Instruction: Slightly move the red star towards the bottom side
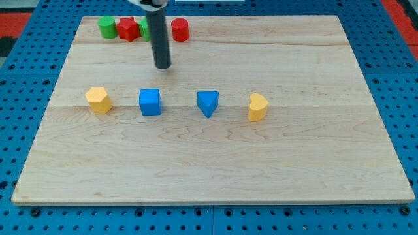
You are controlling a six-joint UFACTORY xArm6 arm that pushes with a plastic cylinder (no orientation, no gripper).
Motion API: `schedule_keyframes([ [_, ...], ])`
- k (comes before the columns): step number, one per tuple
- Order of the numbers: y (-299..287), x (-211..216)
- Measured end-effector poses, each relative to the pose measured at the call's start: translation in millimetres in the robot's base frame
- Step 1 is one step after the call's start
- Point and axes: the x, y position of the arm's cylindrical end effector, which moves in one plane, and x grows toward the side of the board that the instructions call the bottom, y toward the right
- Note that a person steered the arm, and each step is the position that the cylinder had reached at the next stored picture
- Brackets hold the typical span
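Note:
The red star lies near the view's top left of the wooden board, between a green cylinder on its left and a second green block on its right, which the rod partly hides. My tip rests on the board below and to the right of the red star, a short gap away from it. A red cylinder stands just right of the rod.
A row of blocks crosses the board's middle: a yellow hexagon-like block, a blue cube, a blue triangle and a yellow heart-like block. A blue pegboard surrounds the board.

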Motion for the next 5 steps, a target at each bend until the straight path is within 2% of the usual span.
schedule_keyframes([
  [1,-29,0],
  [2,-103,-4],
  [3,-163,-37],
  [4,-196,-58],
  [5,-157,-102],
])
